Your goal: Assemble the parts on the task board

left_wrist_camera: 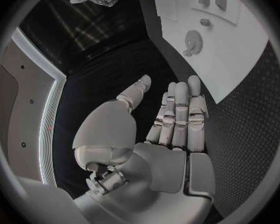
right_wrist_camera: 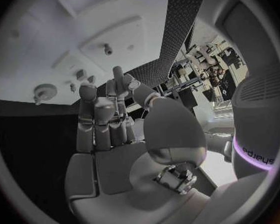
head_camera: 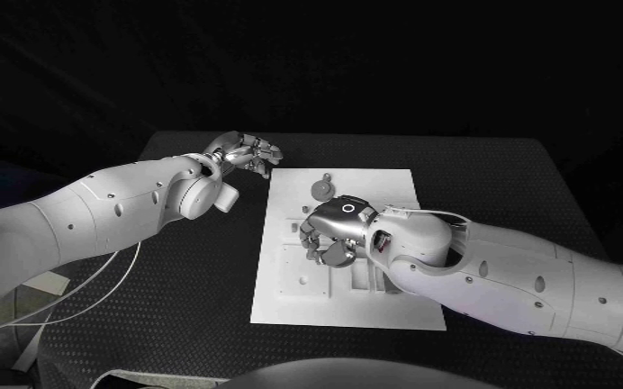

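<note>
Right hand (head_camera: 334, 230) hovers low over mid board, fingers a bit apart and straight in its wrist view (right_wrist_camera: 109, 129), most likely a small part in them. Left hand (head_camera: 243, 153) sits off the board's far-left corner over the table (head_camera: 194, 299), fingers straight and apart (left_wrist_camera: 177, 119), holding nothing. Board (head_camera: 390, 303) lies flat at table centre. A round gear-like part (head_camera: 322, 190) lies on the board's far half, just beyond the right hand; it also shows in the left wrist view (left_wrist_camera: 193, 40) and the right wrist view (right_wrist_camera: 45, 91). A small peg-like part (right_wrist_camera: 107, 49) stands in the board further on, and little blocks (right_wrist_camera: 80, 74) sit between gear and peg; hard to tell which are loose. Judgement: carry phase, a small part most likely picked up. To do it well, bring the right hand's part down over its place, keep it square so it doesn't tip, and let go gently. The part may slide on the smooth board, so open slowly. The left hand is best kept off the board unless it needs steadying.
</note>
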`<action>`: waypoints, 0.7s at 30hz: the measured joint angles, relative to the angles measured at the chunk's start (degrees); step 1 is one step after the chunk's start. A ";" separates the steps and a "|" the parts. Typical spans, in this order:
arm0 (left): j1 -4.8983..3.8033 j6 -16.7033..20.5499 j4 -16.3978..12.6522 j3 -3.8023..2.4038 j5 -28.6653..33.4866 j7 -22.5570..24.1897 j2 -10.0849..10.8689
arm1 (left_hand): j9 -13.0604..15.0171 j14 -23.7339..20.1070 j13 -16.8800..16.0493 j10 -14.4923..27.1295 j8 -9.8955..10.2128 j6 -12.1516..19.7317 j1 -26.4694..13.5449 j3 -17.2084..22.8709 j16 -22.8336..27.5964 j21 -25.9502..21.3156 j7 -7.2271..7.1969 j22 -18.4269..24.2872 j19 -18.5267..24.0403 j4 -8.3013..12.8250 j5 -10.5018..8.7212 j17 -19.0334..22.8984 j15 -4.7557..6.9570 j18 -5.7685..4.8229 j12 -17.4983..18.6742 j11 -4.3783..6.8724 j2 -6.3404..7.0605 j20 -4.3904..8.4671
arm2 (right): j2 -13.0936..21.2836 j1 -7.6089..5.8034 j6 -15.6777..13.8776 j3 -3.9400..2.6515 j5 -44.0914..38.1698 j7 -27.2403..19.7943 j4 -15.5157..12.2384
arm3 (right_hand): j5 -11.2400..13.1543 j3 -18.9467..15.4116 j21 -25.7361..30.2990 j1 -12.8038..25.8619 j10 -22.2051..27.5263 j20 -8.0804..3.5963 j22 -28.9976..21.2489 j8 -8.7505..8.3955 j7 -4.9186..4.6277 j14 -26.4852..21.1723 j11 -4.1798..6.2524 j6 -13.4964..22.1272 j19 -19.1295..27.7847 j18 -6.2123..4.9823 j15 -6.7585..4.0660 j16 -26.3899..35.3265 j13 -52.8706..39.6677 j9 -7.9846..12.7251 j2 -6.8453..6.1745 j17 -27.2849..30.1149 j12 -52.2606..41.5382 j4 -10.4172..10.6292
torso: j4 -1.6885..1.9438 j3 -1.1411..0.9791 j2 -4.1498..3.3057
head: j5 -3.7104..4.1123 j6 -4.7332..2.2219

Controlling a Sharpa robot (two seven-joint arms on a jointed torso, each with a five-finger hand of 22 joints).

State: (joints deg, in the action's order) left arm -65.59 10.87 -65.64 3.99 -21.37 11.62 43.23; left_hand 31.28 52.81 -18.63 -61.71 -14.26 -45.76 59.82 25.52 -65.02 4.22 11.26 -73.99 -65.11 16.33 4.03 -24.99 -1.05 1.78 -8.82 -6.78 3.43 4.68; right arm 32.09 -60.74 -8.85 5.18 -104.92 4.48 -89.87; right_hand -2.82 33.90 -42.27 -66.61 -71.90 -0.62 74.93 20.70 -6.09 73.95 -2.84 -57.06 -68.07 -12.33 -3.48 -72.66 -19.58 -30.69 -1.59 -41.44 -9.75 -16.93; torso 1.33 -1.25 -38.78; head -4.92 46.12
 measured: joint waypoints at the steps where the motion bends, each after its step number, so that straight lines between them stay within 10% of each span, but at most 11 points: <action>1: 0.00 0.00 0.00 0.00 0.00 0.00 0.00 | 0.00 0.00 0.00 0.00 0.00 0.00 0.00 0.00 0.00 0.00 0.00 0.00 0.00 0.00 0.00 0.00 0.00 0.00 0.00 0.00 0.00 0.00 | -0.28 0.06 0.06 0.11 -0.01 -0.06 0.12 | 0.00 0.00 0.00 0.00 0.00 0.00 0.00 0.00 0.00 0.00 0.00 0.00 0.00 0.00 0.00 0.00 0.00 0.00 0.00 0.00 0.00 0.00 | 0.00 0.01 0.00 | -0.09 0.03; 14: 0.00 -0.03 -0.11 0.00 0.00 -0.04 -0.12 | -0.01 -0.01 0.00 0.09 0.00 0.01 0.00 0.00 0.00 0.00 -0.01 0.00 0.09 0.00 0.00 0.00 0.00 0.00 0.00 -0.10 0.00 -0.09 | -3.00 1.01 0.71 2.90 -0.88 -0.54 2.84 | 0.16 -0.07 0.00 0.01 0.00 0.01 -0.01 0.00 -0.03 0.00 0.00 0.03 0.01 0.00 0.00 0.00 -0.08 0.00 -0.01 -0.04 0.00 -0.07 | -0.06 0.02 0.00 | -0.93 0.50; 21: 0.00 -0.06 -0.07 -0.01 0.00 -0.06 -0.24 | 0.04 -0.02 0.00 0.16 0.00 0.02 0.00 0.00 0.00 0.00 -0.02 0.00 0.09 0.00 0.00 0.00 -0.02 0.00 0.00 -0.16 0.00 -0.09 | -4.05 1.92 0.71 3.11 -2.23 -0.77 3.83 | 0.17 -0.07 0.00 0.01 0.00 0.01 -0.01 0.00 -0.10 0.00 0.00 0.10 0.01 0.00 0.00 0.00 -0.11 0.00 -0.02 -0.04 0.01 -0.07 | 0.04 -0.01 -0.01 | -1.15 0.66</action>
State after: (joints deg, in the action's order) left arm -65.59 10.81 -65.72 3.98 -21.37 11.57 42.99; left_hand 31.32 52.79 -18.63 -61.55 -14.26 -45.74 59.82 25.52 -65.02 4.22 11.24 -73.99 -65.02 16.33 4.03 -24.99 -1.06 1.77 -8.82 -6.94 3.43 4.59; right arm 28.04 -58.82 -8.14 8.29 -107.15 3.71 -86.04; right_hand -2.65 33.83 -42.26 -66.60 -71.91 -0.60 74.92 20.70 -6.18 73.94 -2.84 -56.96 -68.06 -12.33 -3.48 -72.66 -19.69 -30.69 -1.61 -41.48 -9.74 -17.00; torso 1.37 -1.26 -38.78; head -6.06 46.77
